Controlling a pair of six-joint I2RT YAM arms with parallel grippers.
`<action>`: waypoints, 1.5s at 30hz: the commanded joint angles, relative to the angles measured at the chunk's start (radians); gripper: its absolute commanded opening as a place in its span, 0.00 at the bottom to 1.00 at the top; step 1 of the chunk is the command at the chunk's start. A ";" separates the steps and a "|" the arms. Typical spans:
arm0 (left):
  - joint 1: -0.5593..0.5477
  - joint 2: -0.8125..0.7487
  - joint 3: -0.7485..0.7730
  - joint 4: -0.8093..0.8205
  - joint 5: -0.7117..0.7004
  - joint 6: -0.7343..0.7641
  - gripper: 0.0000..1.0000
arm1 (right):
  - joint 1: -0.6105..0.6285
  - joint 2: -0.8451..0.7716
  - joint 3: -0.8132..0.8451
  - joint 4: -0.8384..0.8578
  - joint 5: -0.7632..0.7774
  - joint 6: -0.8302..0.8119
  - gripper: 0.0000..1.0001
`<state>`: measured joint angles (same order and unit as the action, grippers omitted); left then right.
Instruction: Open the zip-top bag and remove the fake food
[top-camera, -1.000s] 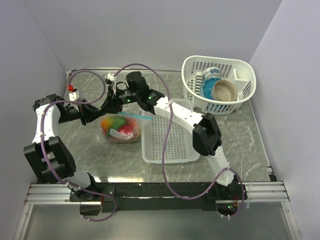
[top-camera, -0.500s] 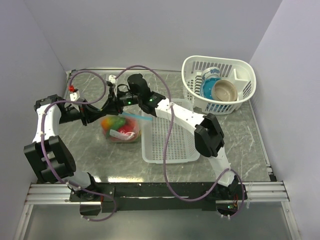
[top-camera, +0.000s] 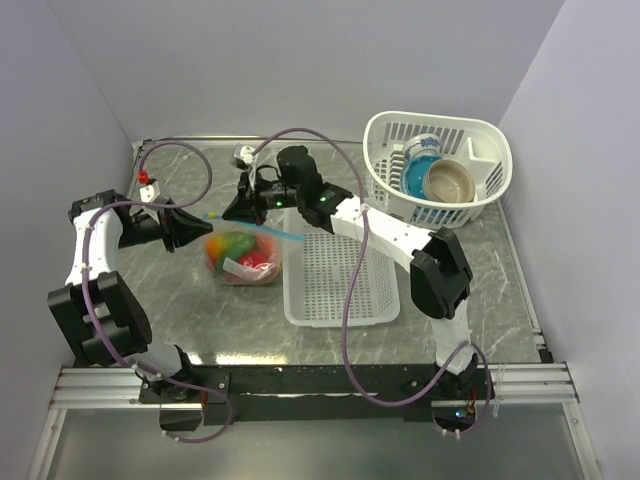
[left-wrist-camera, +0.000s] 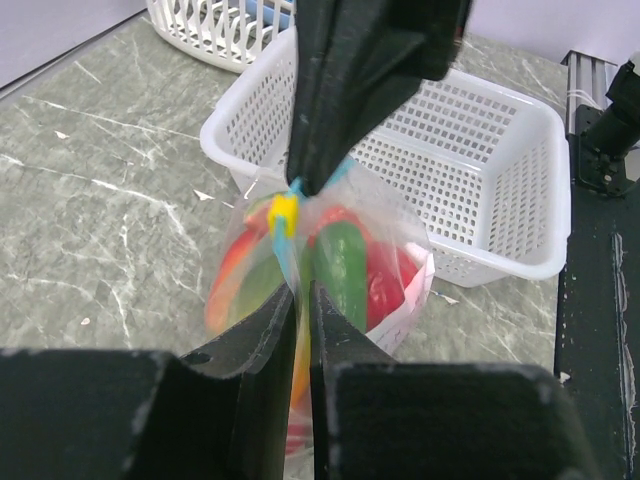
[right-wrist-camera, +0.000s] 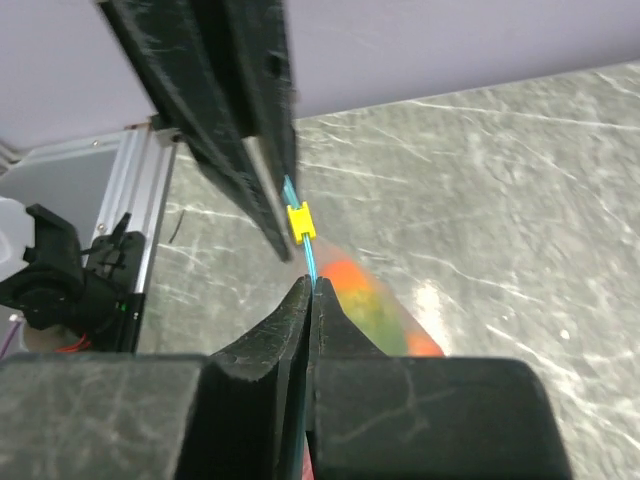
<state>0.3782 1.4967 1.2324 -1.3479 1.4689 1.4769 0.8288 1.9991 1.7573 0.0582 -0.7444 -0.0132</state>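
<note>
Bag: zip-top bag (top-camera: 246, 264) sits bulging on the desk (top-camera: 180, 300), just beside the left wall of the flat white basket (top-camera: 340, 300), mouth edge up.
Contents: fake food (top-camera: 240, 255), red, green, yellow and orange pieces, all inside the plastic.
Strip: teal zip strip (top-camera: 275, 231) is lifted taut; its long axis runs from the basket's far-left corner leftward, away from the basket.
Slider: yellow tab (left-wrist-camera: 283, 213) rides the strip between both pincer tips; which tip is closer cannot be told.
Left pincer (top-camera: 202, 221): pressed together on the strip, on the side away from the basket.
Right pincer (top-camera: 233, 212): pinching the strip, on the basket side.
Judgement: the mouth does not look parted yet; opening calls for one arm to anchor while the other pulls along the strip's axis.
</note>
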 joint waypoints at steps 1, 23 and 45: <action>0.002 -0.016 0.013 -0.027 0.117 0.014 0.16 | -0.014 -0.046 0.011 0.012 -0.001 0.005 0.01; 0.002 -0.015 0.024 -0.027 0.120 0.008 0.17 | 0.012 0.113 0.225 -0.077 -0.127 0.024 0.51; 0.002 0.010 0.022 -0.025 0.114 0.016 0.17 | 0.020 0.138 0.275 -0.084 -0.187 0.027 0.34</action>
<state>0.3782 1.5009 1.2324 -1.3468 1.4689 1.4765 0.8406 2.1448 1.9785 -0.0399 -0.9073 0.0174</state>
